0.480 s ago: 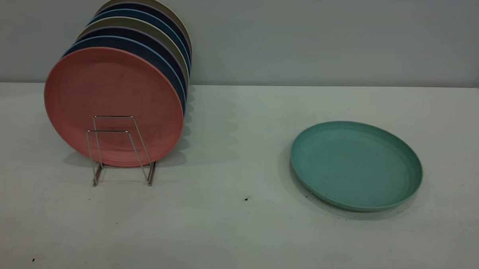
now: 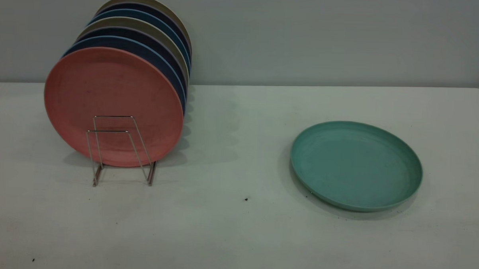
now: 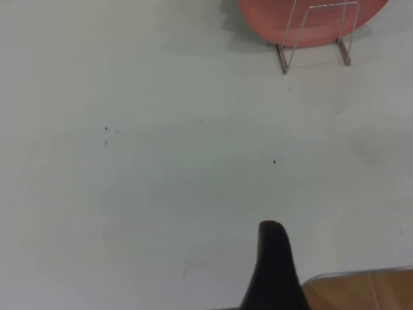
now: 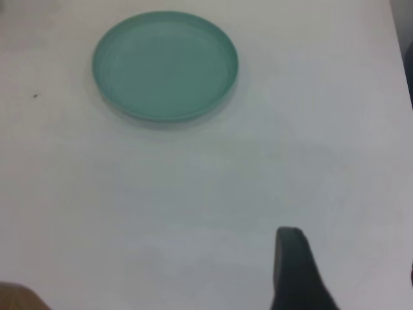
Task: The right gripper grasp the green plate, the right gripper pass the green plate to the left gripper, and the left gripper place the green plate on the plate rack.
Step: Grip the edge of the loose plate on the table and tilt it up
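Exterior view: round mint-green green plate [image 2: 356,165], low raised rim, flat on table [image 2: 236,230].

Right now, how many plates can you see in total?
8: the green plate lies flat on the table's right side; seven stand in the plate rack at left, the pink plate in front. More may hide behind.

neither arm is showing in the exterior view. in the left wrist view, one black finger of the left pincer [image 3: 273,271] is pointing out over the desk [image 3: 129,194], well apart from the plate rack [image 3: 316,32] and touching nothing. in the right wrist view, one black finger of the right pincer [image 4: 298,274] is hanging over the desk too, well apart from the green plate [image 4: 165,66], holding nothing.
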